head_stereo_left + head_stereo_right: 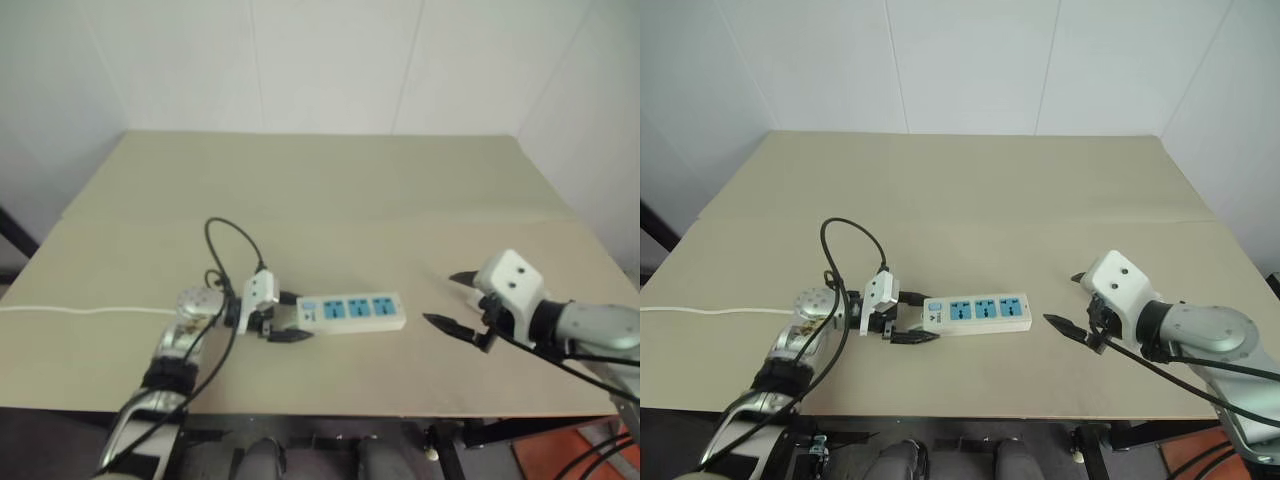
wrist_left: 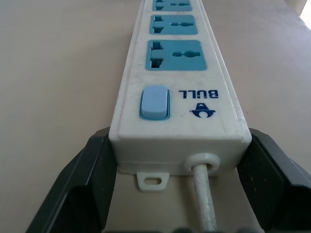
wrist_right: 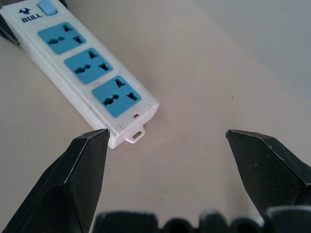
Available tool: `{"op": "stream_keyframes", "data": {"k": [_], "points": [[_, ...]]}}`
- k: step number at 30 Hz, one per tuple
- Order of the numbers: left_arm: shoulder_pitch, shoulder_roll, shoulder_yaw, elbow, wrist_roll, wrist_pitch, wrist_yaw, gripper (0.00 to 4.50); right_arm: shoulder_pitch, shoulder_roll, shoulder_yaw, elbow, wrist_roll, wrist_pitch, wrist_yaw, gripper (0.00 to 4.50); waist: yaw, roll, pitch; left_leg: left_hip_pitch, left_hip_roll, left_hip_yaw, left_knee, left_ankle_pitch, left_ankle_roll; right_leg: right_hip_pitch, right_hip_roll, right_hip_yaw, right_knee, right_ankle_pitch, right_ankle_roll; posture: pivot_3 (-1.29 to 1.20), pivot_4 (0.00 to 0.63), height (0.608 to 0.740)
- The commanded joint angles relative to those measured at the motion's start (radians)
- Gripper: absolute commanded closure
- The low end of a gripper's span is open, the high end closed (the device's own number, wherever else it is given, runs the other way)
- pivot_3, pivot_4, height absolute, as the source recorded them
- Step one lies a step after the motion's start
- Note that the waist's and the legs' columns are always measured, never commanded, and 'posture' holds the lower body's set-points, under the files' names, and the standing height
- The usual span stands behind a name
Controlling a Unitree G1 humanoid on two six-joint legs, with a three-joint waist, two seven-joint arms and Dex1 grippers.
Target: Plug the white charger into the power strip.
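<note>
**Left gripper clamped on the cord end of the power strip**

At the left edge of the tabletop (image 1: 330, 190), a thin white cord (image 1: 70, 310) lies straight across the beige surface toward the left arm. The left gripper (image 1: 283, 318) lies low over the tabletop, pointing to the right, and its two black fingers (image 2: 82, 184) are closed against the two long sides of the power strip (image 1: 352, 312) at the end where the cord leaves the casing (the left wrist view shows a finger pressed on each flank, with the blue switch (image 2: 154, 102) just beyond them). The strip lies flat on the tabletop near its front edge, lengthwise from left to right, its three blue socket faces (image 3: 115, 96) turned upward and all unoccupied.

Further right, past a bare stretch of tabletop, the right gripper (image 1: 456, 299) hangs above the surface, well apart from the strip's free end and pointing toward it. Its fingers (image 3: 73, 170) stand spread wide with nothing between them.
</note>
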Motion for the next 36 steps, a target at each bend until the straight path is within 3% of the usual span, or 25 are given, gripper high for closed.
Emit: {"op": "stream_keyframes", "data": {"k": [1, 5, 12, 18, 24, 36], "points": [[0.018, -0.004, -0.005, -0.142, -0.035, 0.133, 0.098, 1.21, -0.029, -0.001, 0.013, 0.015, -0.024, -0.033, 0.002, 0.0, 0.007, 0.0, 0.0, 0.0, 0.0, 0.0, 0.0, 0.0, 0.0, 0.0, 0.0, 0.0, 0.0, 0.0, 0.0, 0.0, 0.15, 0.74], [0.043, 0.009, -0.01, -0.148, -0.077, 0.052, 0.092, 0.02, -0.04, -0.001, 0.027, 0.032, -0.035, -0.041, 0.008, 0.0, 0.01, 0.0, 0.0, -0.001, 0.0, 0.0, 0.0, 0.0, 0.0, 0.0, 0.0, 0.0, -0.002, 0.0, 0.0, 0.0, 0.15, 0.74], [0.028, 0.051, 0.029, -0.019, -0.175, -0.1, 0.022, 0.02, -0.022, 0.002, 0.011, 0.022, -0.032, -0.044, 0.007, 0.0, 0.008, 0.0, 0.0, -0.001, 0.0, 0.0, 0.0, 0.0, 0.0, -0.001, 0.0, 0.0, -0.001, 0.0, -0.001, 0.0, 0.15, 0.74], [-0.052, 0.011, 0.07, 0.244, -0.263, -0.306, -0.118, 0.02, -0.009, 0.005, -0.001, 0.021, -0.034, -0.052, 0.005, 0.0, 0.013, 0.0, 0.0, -0.001, 0.0, 0.001, 0.0, 0.0, 0.0, -0.001, 0.0, 0.0, -0.002, 0.0, -0.001, 0.0, 0.15, 0.74], [-0.141, -0.04, 0.086, 0.443, -0.304, -0.36, -0.247, 0.02, -0.003, -0.004, -0.023, 0.007, -0.027, -0.043, 0.008, 0.0, 0.012, 0.0, 0.0, -0.003, 0.0, 0.0, 0.0, 0.0, 0.0, -0.001, 0.0, -0.001, -0.002, 0.0, -0.001, 0.0, 0.15, 0.74], [-0.217, -0.099, 0.078, 0.692, -0.22, -0.565, -0.227, 0.02, 0.004, -0.023, -0.066, -0.018, -0.014, -0.028, 0.027, 0.0, 0.01, 0.0, 0.0, -0.003, 0.0, 0.0, 0.0, 0.0, 0.0, -0.001, 0.0, -0.001, -0.002, 0.0, -0.001, 0.0, 0.15, 0.74]]}}
